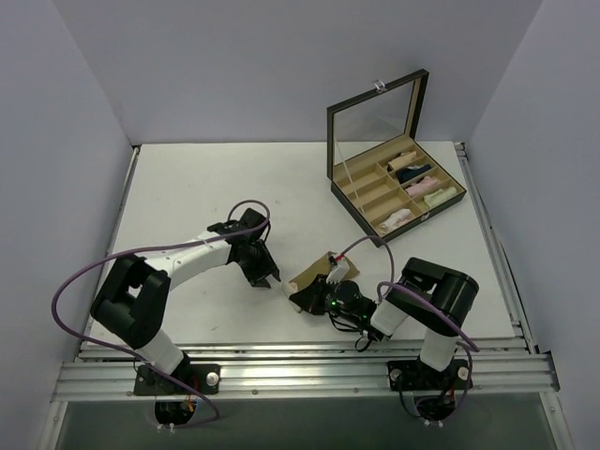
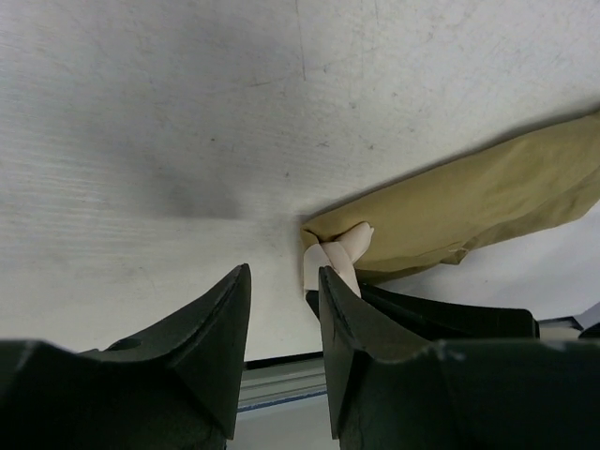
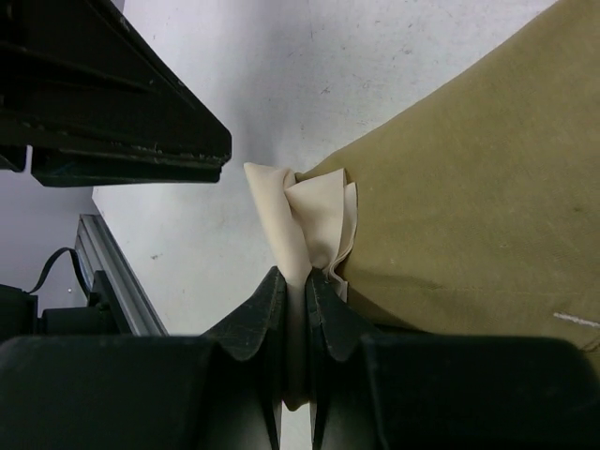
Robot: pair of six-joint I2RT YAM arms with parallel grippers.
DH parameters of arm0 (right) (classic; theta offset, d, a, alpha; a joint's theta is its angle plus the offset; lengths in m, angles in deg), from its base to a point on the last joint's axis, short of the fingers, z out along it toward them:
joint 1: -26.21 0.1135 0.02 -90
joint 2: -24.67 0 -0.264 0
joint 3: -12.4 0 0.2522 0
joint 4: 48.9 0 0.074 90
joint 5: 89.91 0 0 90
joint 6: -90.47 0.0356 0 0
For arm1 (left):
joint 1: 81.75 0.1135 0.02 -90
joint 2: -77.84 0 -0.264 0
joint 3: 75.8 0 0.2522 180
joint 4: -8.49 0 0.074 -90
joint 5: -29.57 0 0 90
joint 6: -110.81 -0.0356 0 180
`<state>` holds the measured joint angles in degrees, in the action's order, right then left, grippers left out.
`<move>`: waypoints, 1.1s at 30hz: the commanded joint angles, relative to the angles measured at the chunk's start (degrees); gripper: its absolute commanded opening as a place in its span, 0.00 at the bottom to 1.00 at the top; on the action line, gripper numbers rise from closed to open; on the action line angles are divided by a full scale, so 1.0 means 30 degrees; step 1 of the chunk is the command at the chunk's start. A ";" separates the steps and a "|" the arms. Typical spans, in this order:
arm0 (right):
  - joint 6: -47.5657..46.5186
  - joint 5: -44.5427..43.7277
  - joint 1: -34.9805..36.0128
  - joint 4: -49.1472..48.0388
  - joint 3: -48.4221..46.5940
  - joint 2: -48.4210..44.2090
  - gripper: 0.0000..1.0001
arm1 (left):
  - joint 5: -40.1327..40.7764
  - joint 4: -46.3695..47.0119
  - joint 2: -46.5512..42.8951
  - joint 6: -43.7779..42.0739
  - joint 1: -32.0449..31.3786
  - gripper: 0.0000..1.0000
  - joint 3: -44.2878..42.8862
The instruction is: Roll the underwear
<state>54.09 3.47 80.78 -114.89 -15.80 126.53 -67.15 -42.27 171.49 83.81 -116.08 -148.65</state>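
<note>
— Where is the underwear now?

— The tan underwear lies on the white bench, in the lower middle of the top view. It is between my two grippers. It is a long, flat fold that goes from lower left to upper right.

— What is your right gripper doing?

— My right gripper is closed tight on the paler band at the end of the cloth. In the right wrist view this band comes up from between my fingers at the lower middle. The tan part fills the right side of the frame.

— And the left one?

— My left gripper stands about half open, and there is nothing between its fingers. In the left wrist view the band end sits just above the fingertip on the right, a little to the right of the gap. The tan part stretches from there to the right edge. I cannot tell if that fingertip touches the cloth.

— Is anything else on the bench?

— Yes, an open black box with compartments. It is in the upper right of the top view, well apart from the underwear.
</note>
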 commanded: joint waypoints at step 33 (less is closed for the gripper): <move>-0.2286 -0.1064 0.0151 0.9023 -0.0898 -0.1460 0.23 | -0.4970 -0.2769 0.6835 -0.2949 -0.0599 0.04 -0.3298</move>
<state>54.29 3.40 80.69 -110.56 -17.16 124.61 -83.68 -38.31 187.60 78.85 -117.17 -155.95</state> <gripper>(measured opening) 0.201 0.166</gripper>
